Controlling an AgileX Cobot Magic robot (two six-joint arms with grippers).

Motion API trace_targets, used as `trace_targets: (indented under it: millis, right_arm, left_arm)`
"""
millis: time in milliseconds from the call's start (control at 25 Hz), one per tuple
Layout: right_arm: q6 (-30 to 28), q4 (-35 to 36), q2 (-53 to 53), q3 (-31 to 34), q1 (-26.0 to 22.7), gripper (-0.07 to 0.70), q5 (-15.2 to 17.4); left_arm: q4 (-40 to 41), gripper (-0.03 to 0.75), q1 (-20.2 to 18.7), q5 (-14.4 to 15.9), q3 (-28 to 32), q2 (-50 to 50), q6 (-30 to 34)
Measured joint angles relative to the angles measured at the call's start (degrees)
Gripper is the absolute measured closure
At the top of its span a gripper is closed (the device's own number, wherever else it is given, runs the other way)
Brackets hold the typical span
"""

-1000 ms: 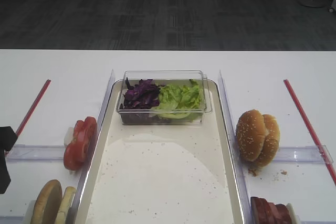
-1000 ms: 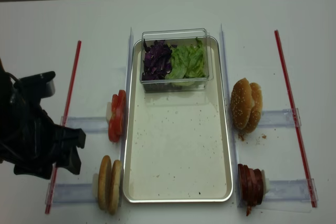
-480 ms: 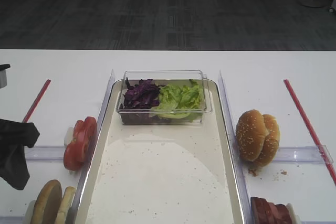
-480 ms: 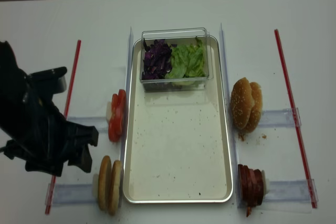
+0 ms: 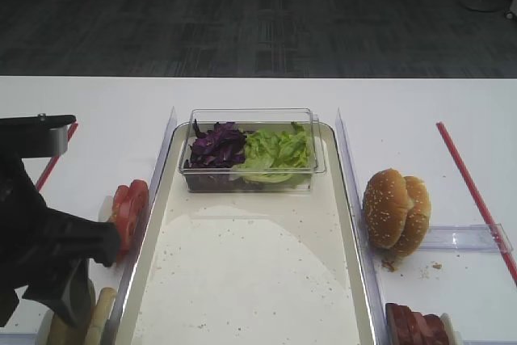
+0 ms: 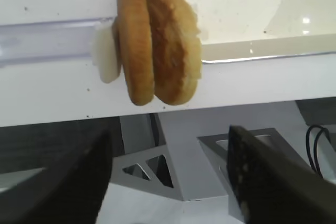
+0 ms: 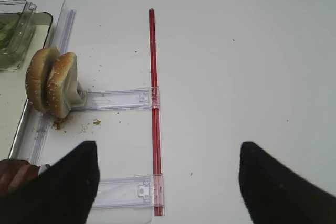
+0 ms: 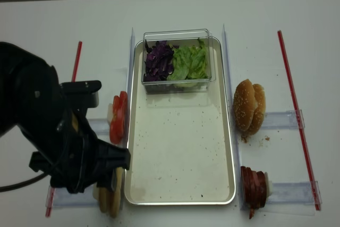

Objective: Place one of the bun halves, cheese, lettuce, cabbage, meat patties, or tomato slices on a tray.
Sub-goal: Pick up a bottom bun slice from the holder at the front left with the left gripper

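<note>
Bun halves (image 6: 157, 40), two plain seedless discs, stand on edge side by side in a clear plastic holder (image 6: 47, 40) at the lower left of the overhead frame, just beside the tray's (image 8: 231, 147) left rim. Stored upright, each half offers a thin edge that spread fingers can straddle. The left gripper (image 6: 168, 182) hangs above them, its fingers (image 6: 262, 177) partly open and closing, holding nothing; in the left wrist view the buns sit at top centre, between and ahead of the two dark fingers, which suggests an approach lined up for a pick. The tray floor below the clear tub (image 8: 178, 57) is bare except for crumbs, so a free landing place lies just right of the buns. Cabbage (image 8: 158, 60) and lettuce (image 8: 191, 61) share that tub at the tray's upper end. Tomato slices (image 8: 117, 116) stand in a row left of the tray, meat patties (image 8: 255, 187) at lower right, sesame buns (image 8: 248, 106) at right. The right gripper (image 7: 168, 182) is released and wide apart over bare table (image 7: 236, 66).
</note>
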Motion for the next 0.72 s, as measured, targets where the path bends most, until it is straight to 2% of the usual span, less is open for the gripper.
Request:
trace_targets:
  millis: [440,720]
  right_arm:
    - [0.0,0.0,0.0,0.0,0.0,0.061,0.0]
    - [0.0,0.0,0.0,0.0,0.0,0.061,0.0]
  left_arm:
    - [0.0,0.284,-10.14,0.0,0.0,0.0,-7.11]
    - [0.48,0.285,-11.38,-0.18,0.0,0.0,-8.02]
